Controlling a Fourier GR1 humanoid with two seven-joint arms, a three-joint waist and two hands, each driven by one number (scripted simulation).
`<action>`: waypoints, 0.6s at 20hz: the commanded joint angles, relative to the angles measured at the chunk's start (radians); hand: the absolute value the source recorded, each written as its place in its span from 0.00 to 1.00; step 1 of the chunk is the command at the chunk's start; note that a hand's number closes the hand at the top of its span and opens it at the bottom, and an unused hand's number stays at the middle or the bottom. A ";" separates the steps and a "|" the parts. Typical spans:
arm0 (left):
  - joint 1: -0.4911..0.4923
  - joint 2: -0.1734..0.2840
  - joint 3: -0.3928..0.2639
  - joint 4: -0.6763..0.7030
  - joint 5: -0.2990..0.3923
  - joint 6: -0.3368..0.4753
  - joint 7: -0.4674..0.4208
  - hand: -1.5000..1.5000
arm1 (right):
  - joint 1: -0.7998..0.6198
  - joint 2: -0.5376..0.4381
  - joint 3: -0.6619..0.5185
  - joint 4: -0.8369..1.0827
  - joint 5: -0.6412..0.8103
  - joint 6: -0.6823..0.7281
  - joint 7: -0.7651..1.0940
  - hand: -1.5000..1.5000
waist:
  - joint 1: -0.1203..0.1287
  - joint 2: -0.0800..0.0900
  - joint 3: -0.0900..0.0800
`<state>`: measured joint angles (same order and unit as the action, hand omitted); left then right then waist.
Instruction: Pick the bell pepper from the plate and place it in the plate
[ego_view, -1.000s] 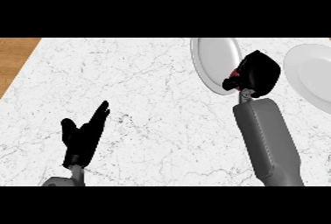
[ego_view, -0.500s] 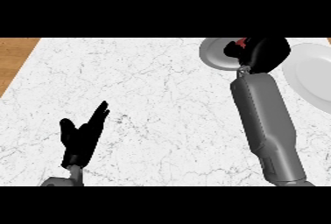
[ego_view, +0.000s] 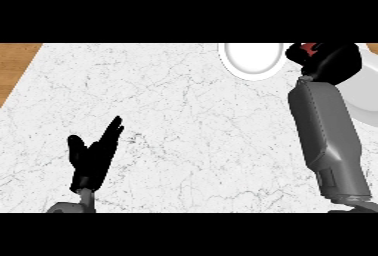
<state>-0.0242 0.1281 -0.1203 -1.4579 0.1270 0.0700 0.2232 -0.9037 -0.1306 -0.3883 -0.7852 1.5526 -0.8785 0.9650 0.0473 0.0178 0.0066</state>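
Head view shows our right robot hand (ego_view: 331, 61) at one o'clock, curled round the red pepper (ego_view: 310, 48), which has left the emptied plate (ego_view: 253, 61) and nears the second plate (ego_view: 363, 90). Left robot hand (ego_view: 94, 156) rests spread at seven o'clock on the table (ego_view: 184, 125).

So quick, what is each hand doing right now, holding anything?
Left hand: open, fingers up, holding nothing, low at the left.
Right hand: curled round the red bell pepper, between the two plates.
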 joint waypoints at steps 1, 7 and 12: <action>0.000 0.001 0.026 0.085 0.016 -0.023 -0.035 0.50 | 0.040 -0.080 -0.052 0.092 -0.026 -0.187 -0.029 1.00 | -0.018 0.001 -0.006; -0.009 -0.028 -0.002 0.060 -0.003 0.000 -0.001 0.50 | 0.030 -0.226 -0.139 0.230 -0.123 -0.268 -0.134 1.00 | -0.012 0.003 -0.004; 0.020 -0.004 0.005 0.027 -0.001 -0.020 -0.004 0.50 | 0.034 -0.316 -0.168 0.329 -0.263 -0.320 -0.303 1.00 | 0.001 0.005 -0.002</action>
<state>-0.0049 0.1283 -0.1133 -1.4635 0.1193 0.0616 0.2025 -0.8597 -0.3851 -0.5314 -0.5365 1.3733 -1.1086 0.7374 0.0439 0.0165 0.0088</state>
